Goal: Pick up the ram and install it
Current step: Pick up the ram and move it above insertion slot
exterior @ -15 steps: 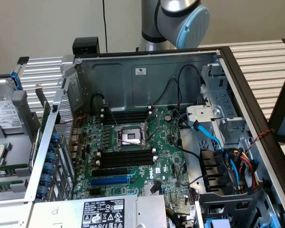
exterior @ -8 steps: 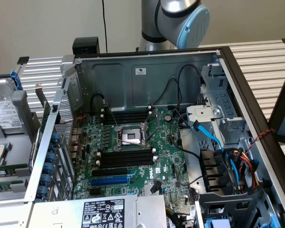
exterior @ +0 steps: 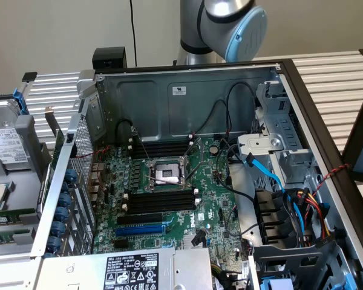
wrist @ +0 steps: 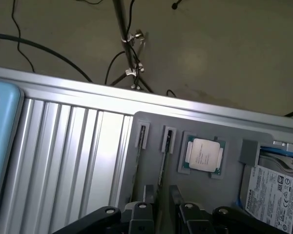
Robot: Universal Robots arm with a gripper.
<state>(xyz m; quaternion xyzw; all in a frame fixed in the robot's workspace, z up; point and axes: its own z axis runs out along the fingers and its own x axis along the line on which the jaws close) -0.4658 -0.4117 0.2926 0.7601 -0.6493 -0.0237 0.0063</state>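
Black fingers (wrist: 141, 217) of the gripper (wrist: 162, 220) sit closest to the wrist camera. They stand well apart, with a clear gap between the two inner ones and nothing clamped in it.

The ram (wrist: 162, 163) stands on edge in a narrow slot of a grey tray (wrist: 151, 122). It shows edge-on as a thin dark line running toward the gap between the fingers; whether the fingertips touch it cannot be told. A second stick (wrist: 138, 158) stands in the next slot, just beside it and parallel. On the ram's other side a CPU (wrist: 203, 155) lies flat in a square pocket. Beyond that a drive (wrist: 273, 192) with a white label sits in a larger bay. The tray rests on a ribbed metal table (wrist: 73, 156). Past the table's edge are bare floor, loose cables and the foot of a stand (wrist: 131, 53).

In the exterior view the arm (exterior: 230, 24) rises behind an open case (exterior: 187, 96). On the board (exterior: 187, 199) inside it, two banks of black slots (exterior: 160, 202) with white end clips flank the socket (exterior: 166, 175). All of these slots are without sticks. A blue slot (exterior: 139, 229) lies nearer the camera. Black cables (exterior: 215, 118) hang from the back wall onto the board near the upper bank. Blue and coloured wires crowd the bays on the exterior view's right. A labelled power supply (exterior: 130, 272) sits at the front.
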